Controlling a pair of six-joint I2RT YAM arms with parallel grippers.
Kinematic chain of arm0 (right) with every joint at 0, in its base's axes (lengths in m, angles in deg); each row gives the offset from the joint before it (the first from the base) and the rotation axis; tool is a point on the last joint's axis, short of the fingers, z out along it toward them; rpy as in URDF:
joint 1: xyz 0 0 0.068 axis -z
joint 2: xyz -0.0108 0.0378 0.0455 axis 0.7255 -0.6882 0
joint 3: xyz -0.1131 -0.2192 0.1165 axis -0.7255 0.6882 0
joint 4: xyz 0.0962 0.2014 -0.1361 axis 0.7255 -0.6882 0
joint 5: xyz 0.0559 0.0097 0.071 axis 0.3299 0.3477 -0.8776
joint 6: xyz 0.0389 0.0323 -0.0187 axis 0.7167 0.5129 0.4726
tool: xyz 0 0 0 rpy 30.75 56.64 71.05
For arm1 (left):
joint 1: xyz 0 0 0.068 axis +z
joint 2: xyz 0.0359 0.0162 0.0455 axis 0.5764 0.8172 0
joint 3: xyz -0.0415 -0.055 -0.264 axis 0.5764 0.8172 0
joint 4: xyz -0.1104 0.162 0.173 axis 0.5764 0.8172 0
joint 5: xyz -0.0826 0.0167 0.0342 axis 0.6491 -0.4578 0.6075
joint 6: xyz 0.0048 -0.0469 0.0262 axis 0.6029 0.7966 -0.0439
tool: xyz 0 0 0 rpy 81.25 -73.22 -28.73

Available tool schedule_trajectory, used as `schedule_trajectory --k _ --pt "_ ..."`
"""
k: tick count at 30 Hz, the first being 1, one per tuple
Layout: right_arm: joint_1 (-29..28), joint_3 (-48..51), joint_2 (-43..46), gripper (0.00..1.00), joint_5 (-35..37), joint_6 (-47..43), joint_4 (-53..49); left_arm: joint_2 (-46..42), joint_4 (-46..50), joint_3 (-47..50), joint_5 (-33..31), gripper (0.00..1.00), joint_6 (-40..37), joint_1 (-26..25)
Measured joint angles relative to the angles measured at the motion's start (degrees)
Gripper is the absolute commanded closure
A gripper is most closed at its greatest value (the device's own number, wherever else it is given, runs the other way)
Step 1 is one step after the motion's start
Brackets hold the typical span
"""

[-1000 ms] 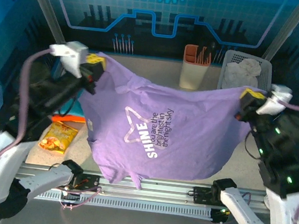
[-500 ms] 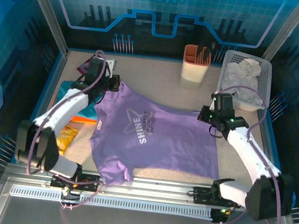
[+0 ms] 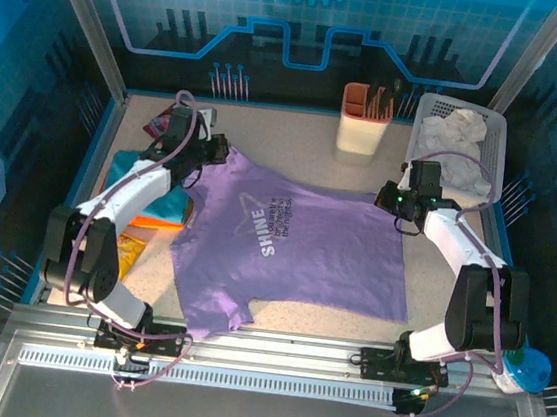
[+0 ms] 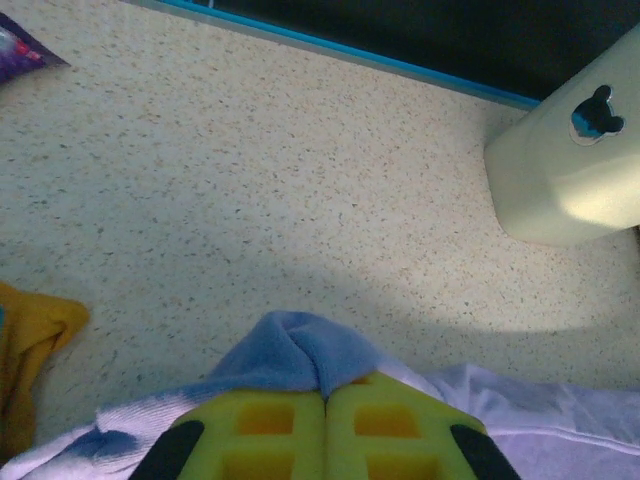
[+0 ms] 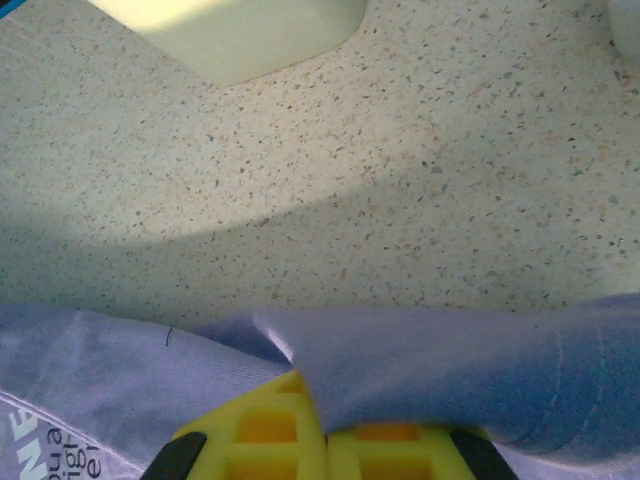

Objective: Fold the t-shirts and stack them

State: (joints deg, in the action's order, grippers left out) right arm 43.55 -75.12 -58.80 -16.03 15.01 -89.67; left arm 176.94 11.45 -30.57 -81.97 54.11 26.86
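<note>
The lavender t-shirt (image 3: 294,251) lies spread on the table in the middle of the top view, with the print facing up. It is thin, soft cloth. I judge it light and limp, so it keeps no shape when lifted and wrinkles easily. Corners and seams, at the shoulder, sleeve or hem, seem the best places to hold it.

The left gripper (image 3: 208,150) is closed on the upper left corner of the shirt, which seems to be a sleeve. The right gripper (image 3: 393,199) is closed on the upper right corner, probably the hem. In both wrist views the yellow fingers (image 4: 270,425) press together with a fold of cloth between them.

The big white word on the chest reads "SHINE", beside a star outline. The smaller lines next to it read "you are the brightest in the night sky". The cream cup (image 4: 570,170) in the upper right of the left wrist view carries a small dark sticker shaped like a bear head, without text.
</note>
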Motion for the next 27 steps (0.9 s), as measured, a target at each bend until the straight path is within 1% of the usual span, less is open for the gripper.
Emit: schedule_trajectory --k 8,16,27 --pt "0.02 1.88 0.46 0.96 -3.85 -0.57 -0.35 -8.66 0.83 7.91 0.17 1.0 0.04 0.35" --pt "0.04 7.65 0.66 0.96 -4.59 -1.07 -1.51 -11.82 1.22 17.97 2.14 1.0 2.95 0.35" --pt "0.02 9.62 0.66 0.95 -4.52 -1.22 -3.17 -16.04 9.22 19.39 2.62 1.0 8.13 0.37"
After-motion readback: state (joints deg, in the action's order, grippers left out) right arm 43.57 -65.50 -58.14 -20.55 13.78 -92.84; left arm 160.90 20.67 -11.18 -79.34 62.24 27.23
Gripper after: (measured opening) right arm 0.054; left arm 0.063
